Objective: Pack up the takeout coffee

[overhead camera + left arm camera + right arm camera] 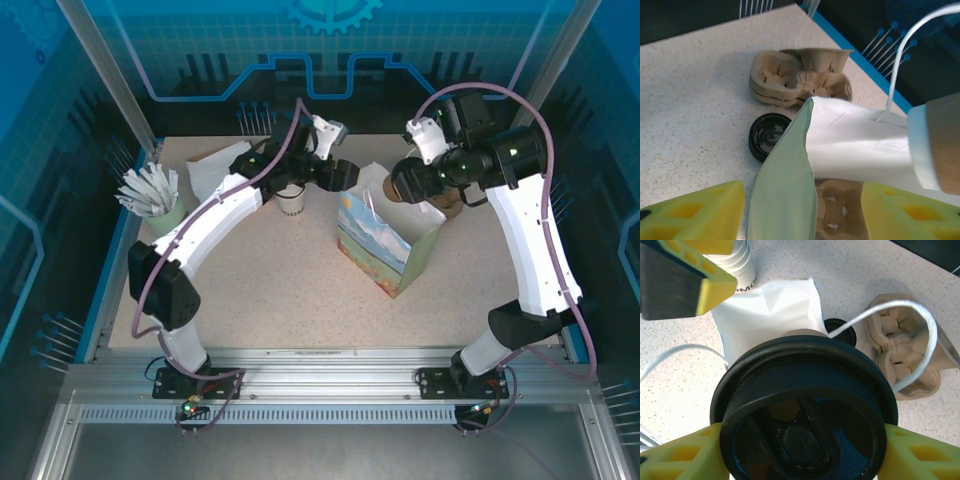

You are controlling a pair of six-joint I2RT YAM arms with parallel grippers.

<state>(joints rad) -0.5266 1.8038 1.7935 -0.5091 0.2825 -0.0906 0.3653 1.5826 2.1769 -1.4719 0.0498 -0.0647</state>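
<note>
The takeout coffee (pixel 805 405), a brownish paper cup under a round black lid, hangs above the open mouth of the paper bag (pixel 385 250). My right gripper (pixel 805 452) is shut on it, with a yellow finger on each side below the lid. The cup's body (pixel 940 145) shows at the right edge of the left wrist view. My left gripper (pixel 802 192) is open and straddles the bag's pale green side panel (pixel 785 185); there is a gap on the right side. From above, the left gripper (pixel 340 175) is at the bag's back left corner.
A stack of white cups (pixel 290 200) stands to the left of the left gripper. A green cup of packets (pixel 155 200) is at the far left. Cardboard cup carriers (pixel 800 75) and a loose black lid (pixel 767 136) lie behind the bag. Its white string handle (pixel 920 325) loops beside the coffee.
</note>
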